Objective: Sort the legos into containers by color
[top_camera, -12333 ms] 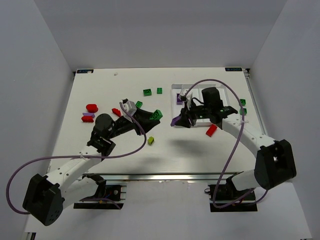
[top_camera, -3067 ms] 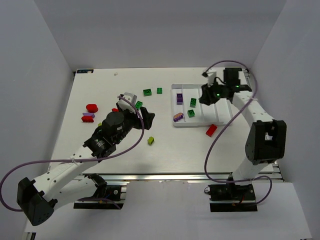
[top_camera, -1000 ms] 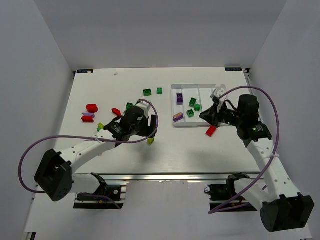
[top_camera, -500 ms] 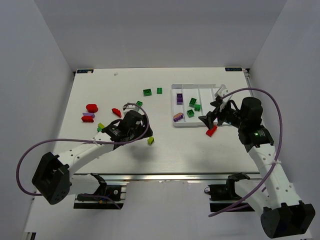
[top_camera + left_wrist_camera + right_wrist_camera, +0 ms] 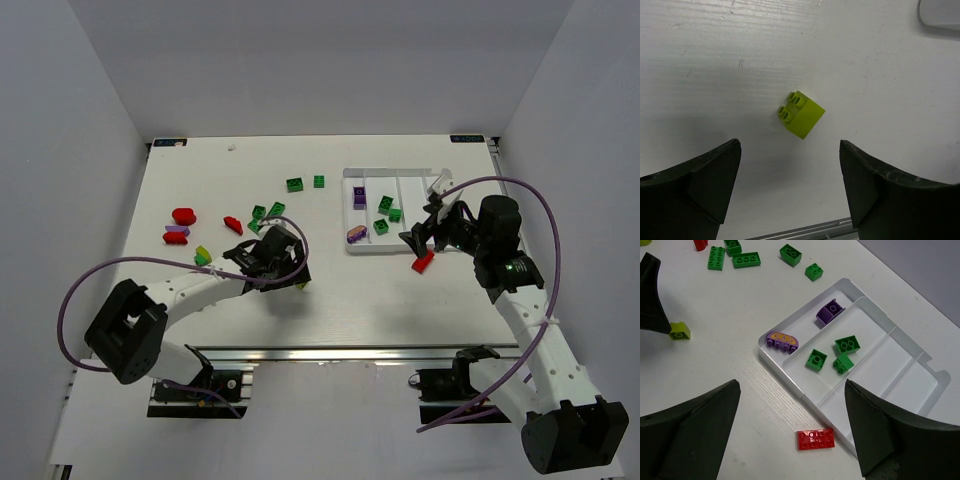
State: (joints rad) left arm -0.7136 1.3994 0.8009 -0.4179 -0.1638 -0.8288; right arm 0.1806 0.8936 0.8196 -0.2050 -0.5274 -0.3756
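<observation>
Legos unsorted — I hold left claw spread to straddle yellow-green brick, right claw spread above red brick.

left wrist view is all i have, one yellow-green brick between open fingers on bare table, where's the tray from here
observer: The tray sits off to the robot's right of the left gripper, a little further from the bases.
operator: anything in it
observer: Two purple bricks lie in the compartment at its left end as the top camera sees it, and three green bricks in the next one.
operator: and the other side
observer: The right gripper hangs open over a red brick that lies on the table just outside the tray's near edge.
</observation>
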